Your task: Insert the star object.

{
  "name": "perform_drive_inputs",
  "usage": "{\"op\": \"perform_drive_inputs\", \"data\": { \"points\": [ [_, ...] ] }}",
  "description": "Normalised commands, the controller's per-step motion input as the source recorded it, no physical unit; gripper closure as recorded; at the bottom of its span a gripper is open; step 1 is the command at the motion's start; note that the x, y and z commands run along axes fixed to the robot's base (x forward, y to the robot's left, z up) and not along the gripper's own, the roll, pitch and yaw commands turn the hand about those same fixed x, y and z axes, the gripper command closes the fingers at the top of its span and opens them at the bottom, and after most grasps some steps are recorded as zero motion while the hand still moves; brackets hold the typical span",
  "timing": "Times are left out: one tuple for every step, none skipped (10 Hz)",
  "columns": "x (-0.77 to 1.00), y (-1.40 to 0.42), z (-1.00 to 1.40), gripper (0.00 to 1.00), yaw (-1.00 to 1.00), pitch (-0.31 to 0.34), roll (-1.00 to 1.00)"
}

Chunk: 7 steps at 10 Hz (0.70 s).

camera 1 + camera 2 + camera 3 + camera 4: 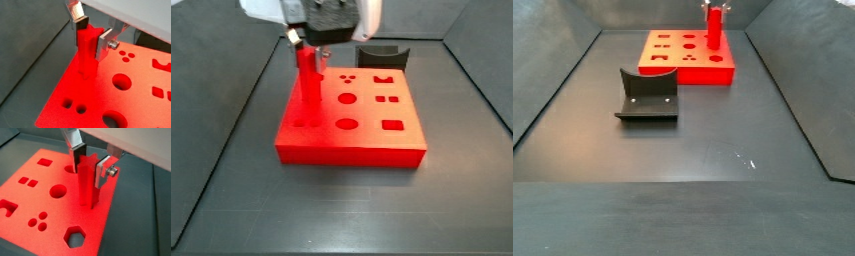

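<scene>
Hand (92, 159) gripping upright star object (87, 185), tip on red block (100, 223)

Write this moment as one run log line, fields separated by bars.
gripper: shut on star object | peg upright, lower end at red block top | dark curved piece apart on floor

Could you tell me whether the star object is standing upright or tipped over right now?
Upright: the star object stands vertically, its top clamped in the gripper, its lower end at the red block. Whether it has entered a hole cannot be told.
</scene>
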Motion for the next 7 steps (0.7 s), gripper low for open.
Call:
{"op": "perform_drive_inputs", "data": {
  "points": [
    [0.04, 0.0, -0.28, 1.0, -0.05, 0.011, 0.06],
    [0.0, 0.0, -0.7, 1.0, -0.12, 0.071, 0.0],
    [-0.15, 0.01, -0.75, 1.0, -0.12, 0.179, 0.01],
    [-0.21, 0.0, -0.73, 1.0, -0.02, 0.189, 0.01],
    [0.0, -0.27, -0.81, 1.0, 0.0, 0.136, 0.0],
    [0.14, -0.15, -0.88, 1.0, 0.0, 0.091, -0.04],
    [0.16, 0.0, -1.0, 1.0, 0.0, 0.123, 0.0]
  ]
}}
